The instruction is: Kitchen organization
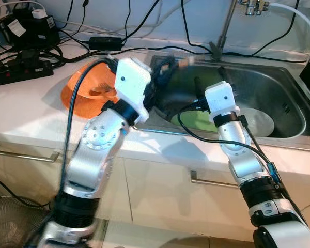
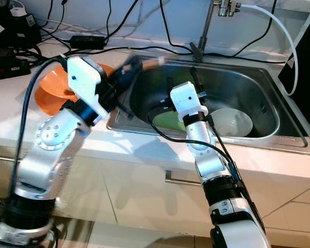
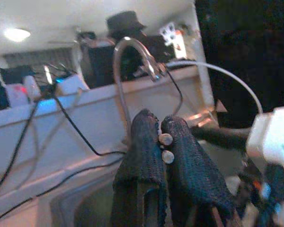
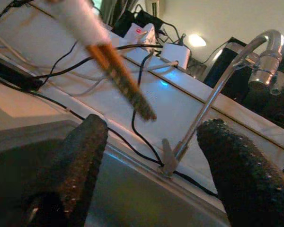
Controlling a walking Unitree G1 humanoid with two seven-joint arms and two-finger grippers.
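Observation:
My left gripper [image 1: 167,67] hangs blurred over the sink's left rim, shut on a pair of thin orange-brown sticks [image 1: 182,63] that point toward the faucet. Their two round ends show between the shut fingers [image 3: 146,142], and their striped tips [image 4: 125,87] show in the right wrist view. My right gripper [image 1: 209,80] is open over the steel sink [image 1: 294,111], above a green plate [image 1: 196,121], holding nothing. A pale bowl [image 1: 261,124] lies in the sink beside the plate. An orange bowl [image 1: 85,93] sits on the counter left of the sink, partly behind my left arm.
The faucet [image 1: 225,28] rises behind the sink. Power strips, chargers [image 1: 26,31] and many black cables cover the back left of the counter. A white hose [image 2: 279,20] curves at the right. Cabinet drawers with metal handles [image 1: 212,181] run below the counter.

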